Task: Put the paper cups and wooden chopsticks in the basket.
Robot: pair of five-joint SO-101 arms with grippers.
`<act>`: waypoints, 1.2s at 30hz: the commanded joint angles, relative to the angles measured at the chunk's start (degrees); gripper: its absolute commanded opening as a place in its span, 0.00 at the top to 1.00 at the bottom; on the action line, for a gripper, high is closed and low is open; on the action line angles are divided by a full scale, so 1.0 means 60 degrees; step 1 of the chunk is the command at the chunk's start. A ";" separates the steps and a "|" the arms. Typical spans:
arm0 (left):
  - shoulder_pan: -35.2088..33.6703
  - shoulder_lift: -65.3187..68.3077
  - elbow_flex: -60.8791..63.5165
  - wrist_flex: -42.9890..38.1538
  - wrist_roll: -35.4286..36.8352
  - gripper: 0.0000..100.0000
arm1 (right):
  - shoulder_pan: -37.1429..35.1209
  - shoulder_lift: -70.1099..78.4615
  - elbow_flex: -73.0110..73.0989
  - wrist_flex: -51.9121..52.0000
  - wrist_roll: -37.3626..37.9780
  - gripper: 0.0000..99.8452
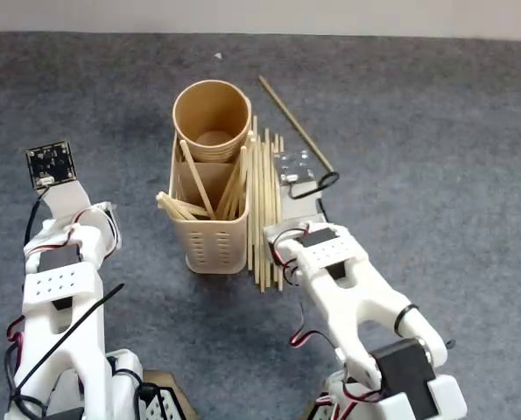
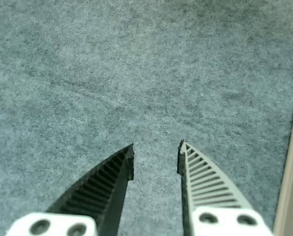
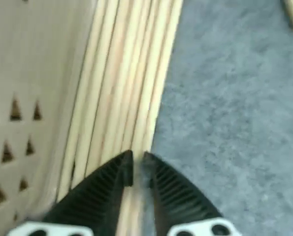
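Right pincer (image 3: pixel 137 160) closes on chopsticks (image 1: pixel 264 210) beside the basket (image 1: pixel 209 232)

Narrowed to a slit, the right pincer sits on the outer edge of the chopsticks, one of them apparently caught between its tips. Their long axis runs straight away from it, near to far. They lie flat on the grey tabletop (image 1: pixel 435 131), touching the basket wall that faces the right arm. The left pincer (image 2: pixel 156 150) hangs part open and empty over bare tabletop on the basket's other side, so the right arm is judged the nearer for the lift. In the basket are leaning sticks (image 1: pixel 199 179), with a cup (image 1: pixel 212 114) upright at the far end. Beyond, a lone stick (image 1: pixel 295 122), darker, lies slanted and apart.
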 commanded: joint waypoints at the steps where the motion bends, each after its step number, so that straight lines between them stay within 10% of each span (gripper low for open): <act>1: 0.0154 -0.0022 -0.0051 -0.0132 -0.0088 0.82 | 0.0403 -0.0022 -0.0315 -0.0022 -0.0015 1.00; 11: 0.0154 -0.0022 -0.0051 -0.0132 -0.0088 0.82 | 0.0872 0.0081 -0.1458 0.0242 0.0015 0.99; 19: 0.0154 -0.0022 -0.0051 -0.0132 -0.0088 0.82 | 0.0168 0.0095 -0.1443 0.0242 0.0484 0.74; 31: 0.0154 -0.0022 -0.0037 -0.0117 -0.0088 0.82 | 0.0330 0.2366 -0.2264 0.0769 0.0381 0.74; 36: 0.0154 -0.0022 -0.0037 -0.0117 -0.0088 0.82 | 0.0520 0.2366 -0.2762 0.1121 0.0381 0.95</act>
